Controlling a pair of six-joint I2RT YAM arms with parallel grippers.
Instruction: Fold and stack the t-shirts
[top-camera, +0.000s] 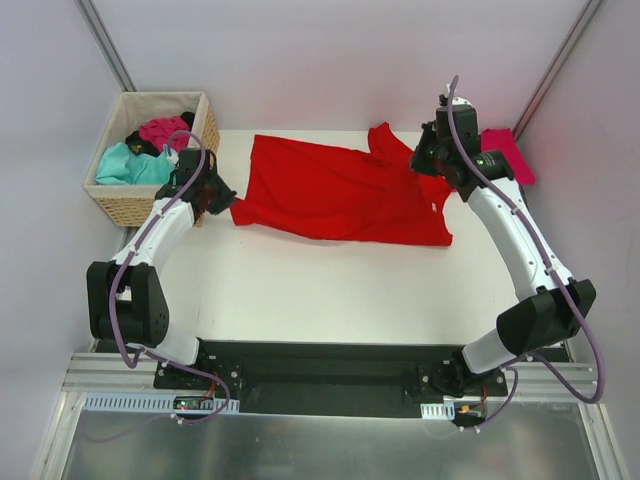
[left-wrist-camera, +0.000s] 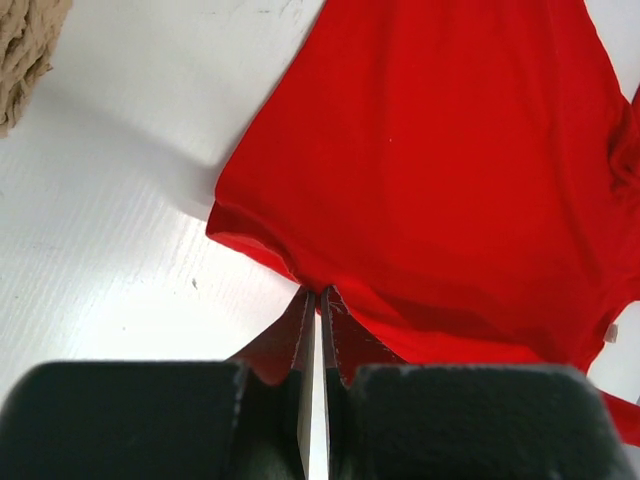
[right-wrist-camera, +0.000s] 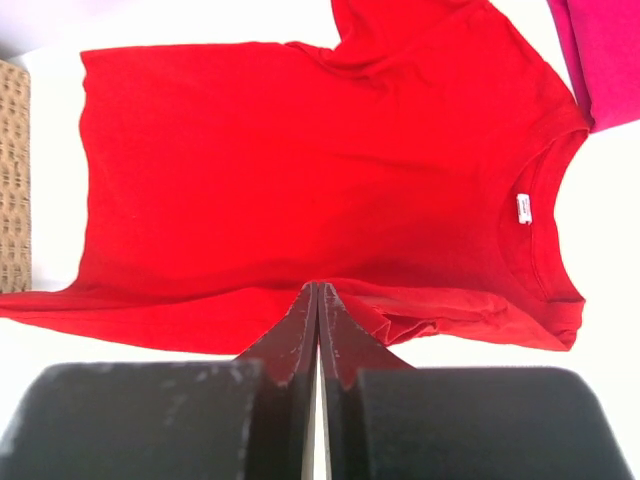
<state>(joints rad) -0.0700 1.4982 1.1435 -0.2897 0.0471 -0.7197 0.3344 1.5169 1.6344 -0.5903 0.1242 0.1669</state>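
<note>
The red t-shirt (top-camera: 340, 190) is spread unfolded on the desk (top-camera: 330, 290) toward 12 o'clock. Its 9 o'clock hem corner is pinched by the left gripper (left-wrist-camera: 317, 292) and the right gripper (right-wrist-camera: 317, 286) hovers empty above the shirt. A crimson t-shirt (top-camera: 508, 152) is laid aside at 2 o'clock. More t-shirts (top-camera: 125, 165) are left in the basket (top-camera: 120, 205) at 10 o'clock.

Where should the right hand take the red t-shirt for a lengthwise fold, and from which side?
Pinch the near sleeve beside the collar, with the right hand coming from above on the near side. The red t-shirt lies flat, collar rightward, and the left hand pinches the near hem corner; this grip would likely mirror it.
</note>
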